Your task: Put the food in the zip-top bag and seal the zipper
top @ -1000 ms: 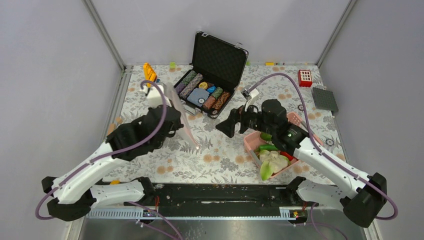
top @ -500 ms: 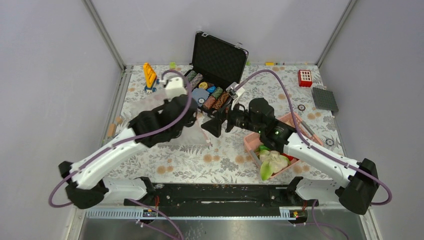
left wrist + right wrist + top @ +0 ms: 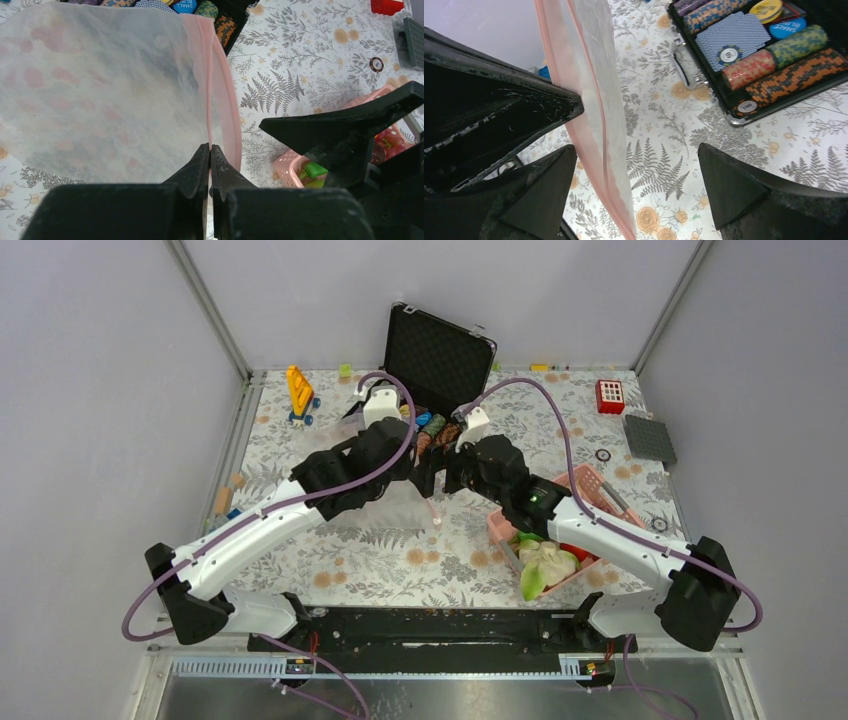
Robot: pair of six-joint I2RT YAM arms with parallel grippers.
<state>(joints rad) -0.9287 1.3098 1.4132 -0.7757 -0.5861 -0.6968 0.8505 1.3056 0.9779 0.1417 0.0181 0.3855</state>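
The left claw (image 3: 210,156), pinched shut on the pale-pink zipper strip (image 3: 201,45), has swung inward from the left. The right claw (image 3: 634,150), spread wide, has closed in around the hanging clear floppy zip-top bag (image 3: 100,95). The bag's mouth is slightly parted above the floral desk (image 3: 300,65).

The right gripper's (image 3: 635,149) spread jaws bracket the hanging zip-top bag (image 3: 589,75), with a free gap at its 3 o'clock. The left gripper (image 3: 210,149) (pinched on the zipper (image 3: 217,85)) crowds 9 o'clock. From above, the chip case (image 3: 437,345) blocks 12 o'clock and the pink basket (image 3: 497,523) blocks 4 o'clock. Bare table (image 3: 420,560) lies at 6 o'clock.
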